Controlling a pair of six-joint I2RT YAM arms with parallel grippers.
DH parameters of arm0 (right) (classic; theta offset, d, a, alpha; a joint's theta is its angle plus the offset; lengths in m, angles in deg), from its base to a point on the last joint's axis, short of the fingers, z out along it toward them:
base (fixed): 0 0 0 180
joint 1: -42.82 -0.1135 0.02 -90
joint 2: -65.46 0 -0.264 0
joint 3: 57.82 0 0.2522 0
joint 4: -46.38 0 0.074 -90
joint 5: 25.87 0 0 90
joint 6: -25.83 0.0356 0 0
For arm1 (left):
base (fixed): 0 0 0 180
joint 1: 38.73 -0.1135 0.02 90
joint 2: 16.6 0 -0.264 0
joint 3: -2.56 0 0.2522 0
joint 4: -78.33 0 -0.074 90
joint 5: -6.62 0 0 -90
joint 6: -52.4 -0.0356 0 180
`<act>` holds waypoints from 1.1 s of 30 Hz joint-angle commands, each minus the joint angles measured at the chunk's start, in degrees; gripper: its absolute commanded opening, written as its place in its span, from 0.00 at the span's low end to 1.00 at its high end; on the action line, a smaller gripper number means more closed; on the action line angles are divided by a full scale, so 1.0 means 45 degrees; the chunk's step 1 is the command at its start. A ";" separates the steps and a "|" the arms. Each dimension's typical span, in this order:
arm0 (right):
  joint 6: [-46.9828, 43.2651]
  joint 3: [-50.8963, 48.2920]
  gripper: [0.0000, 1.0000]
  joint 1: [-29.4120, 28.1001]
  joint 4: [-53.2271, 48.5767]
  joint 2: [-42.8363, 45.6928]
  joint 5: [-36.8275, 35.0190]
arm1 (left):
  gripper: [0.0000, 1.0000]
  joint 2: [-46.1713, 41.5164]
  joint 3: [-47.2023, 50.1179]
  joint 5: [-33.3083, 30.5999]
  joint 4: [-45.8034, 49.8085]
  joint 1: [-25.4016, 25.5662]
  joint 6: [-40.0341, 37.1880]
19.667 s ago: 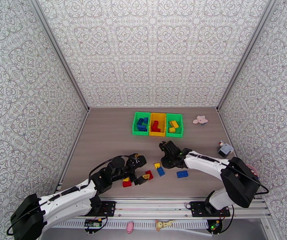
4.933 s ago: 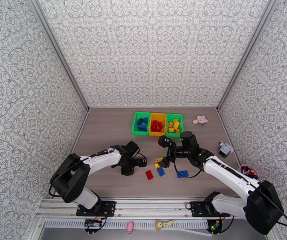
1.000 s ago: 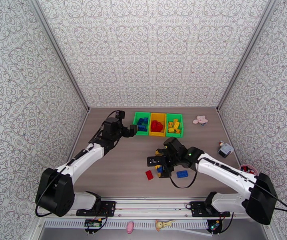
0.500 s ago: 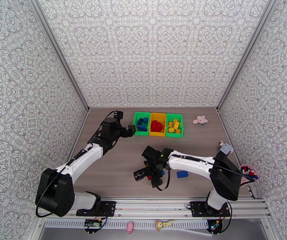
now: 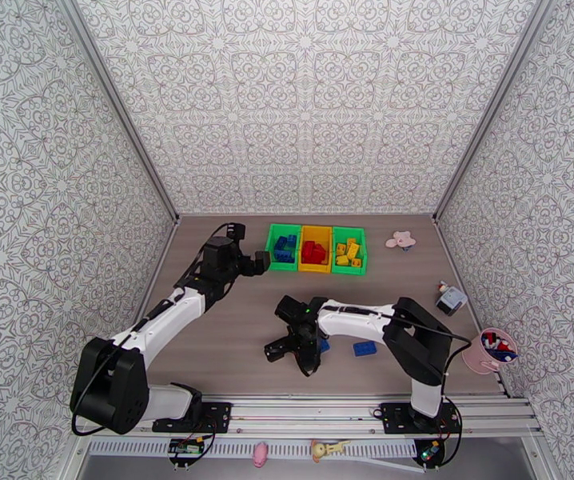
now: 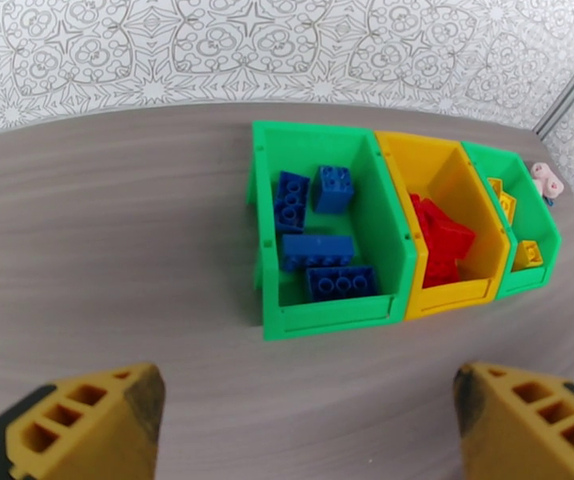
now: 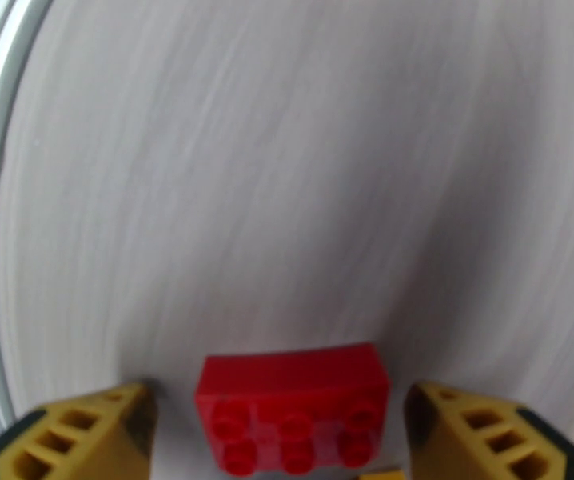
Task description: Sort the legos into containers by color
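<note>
The containers are joined side by side at the back of the table: a green bin [image 5: 284, 248] with blue legos [image 6: 327, 258], a yellow bin [image 5: 315, 250] with red ones [image 6: 439, 234], and a green bin [image 5: 348, 251] with yellow ones. My left gripper [image 5: 257, 264] hovers open and empty just left of them, its fingers [image 6: 87, 418] wide apart. My right gripper [image 5: 291, 355] is low over the table, open, with a red lego [image 7: 291, 426] lying between its fingers [image 7: 87, 430] and a gap on each side. Blue legos [image 5: 364, 348] lie loose to its right.
A pink flower toy [image 5: 401, 240] lies right of the bins. A small grey object [image 5: 450, 300] sits by the right wall, and a pink round cup [image 5: 491, 351] of small pieces stands at the front right. The metal rail [image 5: 311, 410] runs along the near edge.
My right gripper has swung left and toward the near edge, coming down around the red lego. Its elbow has folded in, uncovering the pink cup. The left arm has moved from the loose legos to beside the bins.
</note>
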 commanded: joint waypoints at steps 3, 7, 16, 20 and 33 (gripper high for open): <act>0.0224 0.0350 0.76 -0.0076 -0.0084 -0.0201 -0.0076 | 1.00 -0.0200 0.0218 0.0093 0.0075 -0.0139 -0.0161; 0.0322 0.0356 0.70 -0.0066 0.0021 -0.0198 0.0020 | 1.00 -0.0183 0.0219 0.0088 0.0077 -0.0129 -0.0146; 0.0341 0.0458 0.47 -0.0066 -0.0071 -0.0180 -0.0158 | 1.00 -0.0305 0.0219 0.0109 0.0115 -0.0128 -0.0111; 0.0613 0.0141 0.47 -0.0067 0.0248 0.0246 -0.0094 | 1.00 -0.0564 0.0353 0.0081 0.0132 -0.0122 -0.0090; 0.4904 -0.4155 0.49 0.1606 0.7247 0.5835 -0.0243 | 1.00 -0.2716 0.2758 -0.0209 -0.2357 0.0411 -0.0273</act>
